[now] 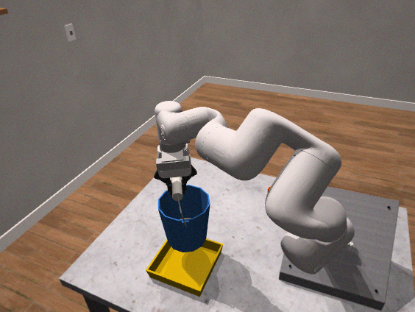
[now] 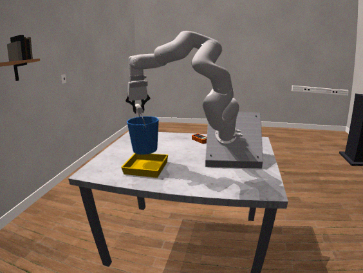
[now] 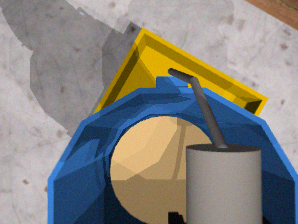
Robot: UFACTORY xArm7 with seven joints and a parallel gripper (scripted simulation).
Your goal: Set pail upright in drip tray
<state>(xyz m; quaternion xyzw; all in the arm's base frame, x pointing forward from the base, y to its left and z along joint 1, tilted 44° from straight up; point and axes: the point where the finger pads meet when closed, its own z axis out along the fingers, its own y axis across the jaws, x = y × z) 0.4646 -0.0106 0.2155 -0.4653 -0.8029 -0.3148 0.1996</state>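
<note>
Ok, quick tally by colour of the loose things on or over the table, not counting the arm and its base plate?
Blue: 1, the pail, hanging from the hand by its handle grip.
Yellow: 1, the drip tray.
Orange: 1, a small box near the base plate.
Total: 3

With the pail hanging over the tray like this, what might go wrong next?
1. The gripper holds only the handle grip, so the pail hangs from thin wire and may swing or tilt when lowered.
2. The pail sits over the tray's inside, not its edge; if it swings, its base might still land on the rim.
3. Its base is above the rim in the exterior view; letting go now would probably drop it.
</note>
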